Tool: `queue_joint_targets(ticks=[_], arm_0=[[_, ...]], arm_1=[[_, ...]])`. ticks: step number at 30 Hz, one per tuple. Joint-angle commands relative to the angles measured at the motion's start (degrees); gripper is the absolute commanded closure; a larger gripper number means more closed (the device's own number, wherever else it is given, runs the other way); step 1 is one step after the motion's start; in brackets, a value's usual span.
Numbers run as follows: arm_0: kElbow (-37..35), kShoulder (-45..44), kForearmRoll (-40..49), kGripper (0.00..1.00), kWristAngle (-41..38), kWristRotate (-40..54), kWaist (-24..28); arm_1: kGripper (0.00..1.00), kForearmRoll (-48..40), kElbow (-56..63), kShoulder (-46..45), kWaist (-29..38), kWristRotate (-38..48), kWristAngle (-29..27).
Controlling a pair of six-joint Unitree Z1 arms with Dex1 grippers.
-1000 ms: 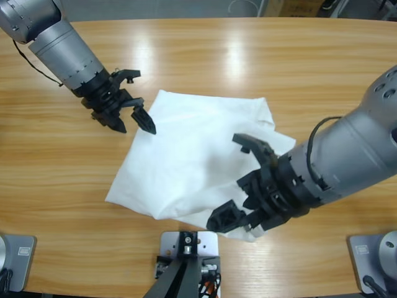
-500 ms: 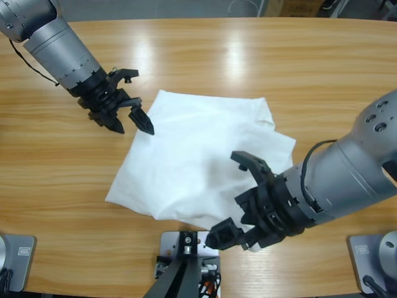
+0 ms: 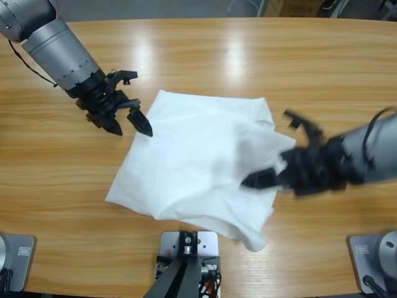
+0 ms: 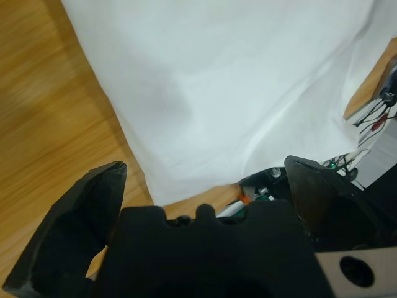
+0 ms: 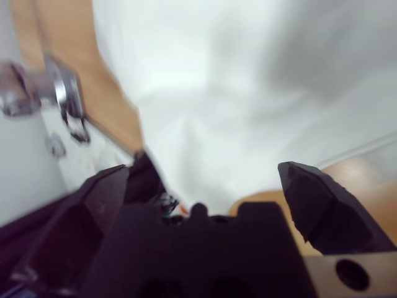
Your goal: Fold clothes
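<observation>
The clothes are one white T-shirt, lying crumpled and partly folded in the middle of the wooden table. My left gripper hangs open just off the shirt's upper left edge, with nothing between its jaws. Its wrist view looks over the left gripper at the white T-shirt beyond. My right gripper is open and blurred by motion over the shirt's right side, holding nothing. Past the right gripper in its own wrist view lies the T-shirt.
Bare wood surrounds the shirt on all sides. The table's far edge runs along the top of the high view. The left arm's silver forearm comes in from the upper left corner.
My right gripper has swung from the shirt's near edge up and to the right, still open, uncovering the shirt's near right corner. The left gripper has barely moved.
</observation>
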Motion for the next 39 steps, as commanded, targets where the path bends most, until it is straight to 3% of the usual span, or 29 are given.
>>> queue_joint_targets(ticks=[1, 9, 13, 16, 39], arm_0=[[-0.91, 0.07, 3.36, 0.004, 0.24, 0.65, 0.25], [-1.97, 0.5, 4.52, 0.004, 0.42, 0.11, 0.25], [-2.35, 0.56, 4.89, 0.004, 0.47, -0.1, 0.25], [-2.5, 0.47, 5.33, 0.004, 0.47, 0.02, 0.25], [-3.55, 0.82, 7.44, 0.004, 0.65, 0.41, 0.34]], arm_1=[[0.018, 4.66, -7.02, 8.83, -12.02, -13.22, -2.27], [0.023, 9.35, -8.13, 12.78, -17.1, -17.48, -7.6], [0.024, 9.6, -8.52, 14.24, -17.64, -17.41, -7.58], [0.094, 9.44, -8.36, 16.79, -17.71, -17.23, -6.93], [0.092, 9.12, -9.24, 22.45, -17.71, -16.09, -8.6]])
